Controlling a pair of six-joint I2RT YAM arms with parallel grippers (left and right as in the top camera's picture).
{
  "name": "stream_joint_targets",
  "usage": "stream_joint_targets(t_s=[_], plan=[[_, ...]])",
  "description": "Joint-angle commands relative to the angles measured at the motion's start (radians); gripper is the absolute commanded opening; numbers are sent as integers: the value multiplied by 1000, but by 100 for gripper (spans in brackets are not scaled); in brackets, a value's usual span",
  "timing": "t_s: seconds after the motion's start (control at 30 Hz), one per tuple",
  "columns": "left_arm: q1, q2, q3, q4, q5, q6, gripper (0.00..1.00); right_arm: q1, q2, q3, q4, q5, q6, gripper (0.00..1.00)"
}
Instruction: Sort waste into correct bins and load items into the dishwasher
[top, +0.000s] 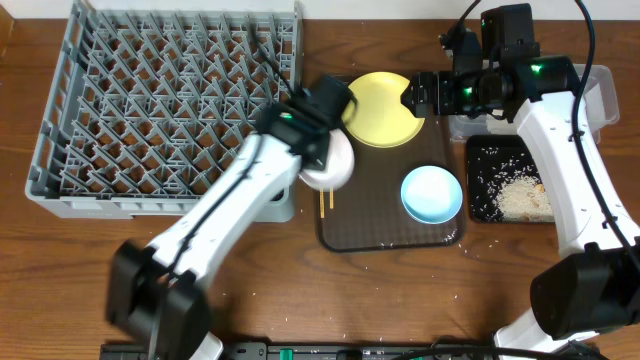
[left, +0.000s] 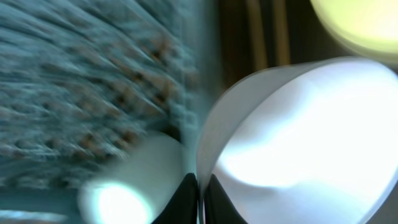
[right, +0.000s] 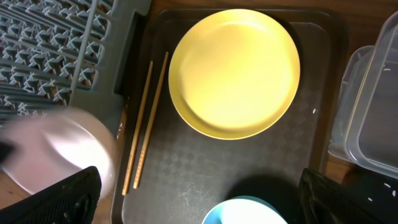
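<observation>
Blocked: left arm (top: 240, 190), white bowl (top: 335, 168) over left edge of tray (top: 365, 215); bare strip between yellow plate (top: 380, 108), blue bowl (top: 432, 193).

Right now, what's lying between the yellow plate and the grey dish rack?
Two wooden chopsticks, side by side on the brown tray's edge, lie between the dish rack and the yellow plate; the right wrist view shows them clearly.

I count two bowls on my screens: one white bowl (top: 330, 165), one light-blue bowl (top: 432, 193). One yellow plate (top: 380, 108), two chopsticks (right: 139, 124), one dish rack (top: 160, 100), one brown serving tray (top: 370, 215), one clear tub (top: 600, 90), one black tray (top: 471, 150).
</observation>
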Motion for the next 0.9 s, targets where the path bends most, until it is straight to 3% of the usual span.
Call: stream_joint_targets(t_s=[0.0, 0.23, 0.33, 0.4, 0.5, 0.6, 0.67, 0.77, 0.87], plan=[[41, -66, 24, 43, -276, 77, 8, -1, -8, 2, 0, 3, -9, 99], [68, -86, 17, 181, -512, 210, 8, -1, -8, 2, 0, 3, -9, 99], [68, -68, 12, 205, -521, 236, 7, -1, -8, 2, 0, 3, -9, 99], [67, -63, 11, 200, -452, 235, 8, -1, -8, 2, 0, 3, -9, 99], [65, -63, 10, 174, -239, 203, 7, -1, -8, 2, 0, 3, -9, 99], [65, -63, 3, 170, -45, 90, 8, -1, -8, 2, 0, 3, -9, 99], [65, -54, -1, 172, 72, -2, 16, -1, -8, 2, 0, 3, -9, 99], [64, -18, -8, 174, 173, -158, 39, -1, -8, 2, 0, 3, -9, 99], [64, 37, -8, 174, 211, -296, 46, -1, -8, 2, 0, 3, -9, 99]])
